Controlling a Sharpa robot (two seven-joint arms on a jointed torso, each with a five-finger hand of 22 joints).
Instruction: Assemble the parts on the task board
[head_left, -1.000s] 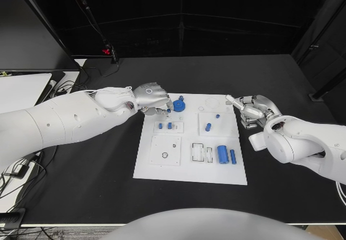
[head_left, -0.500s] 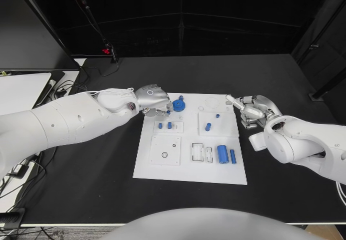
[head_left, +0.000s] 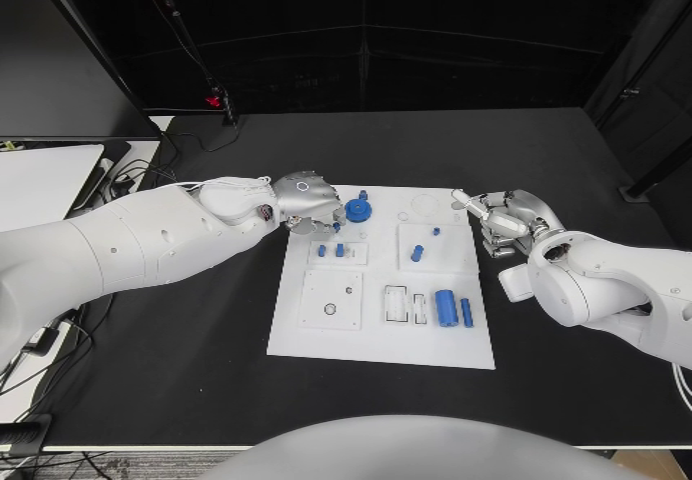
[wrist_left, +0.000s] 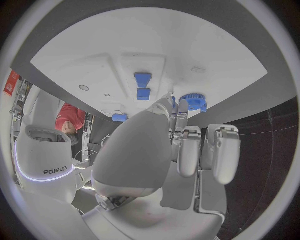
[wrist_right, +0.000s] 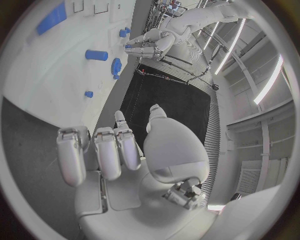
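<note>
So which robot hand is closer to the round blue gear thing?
Left. The left hand sits right beside the blue gear at the task board's far left corner; the right hand waits off the board's opposite edge.

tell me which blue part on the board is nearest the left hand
The round blue gear-like part at the board's far edge. It sits right beside the left hand, while the small pegs and the long cylinder lie further down the task board.
</note>
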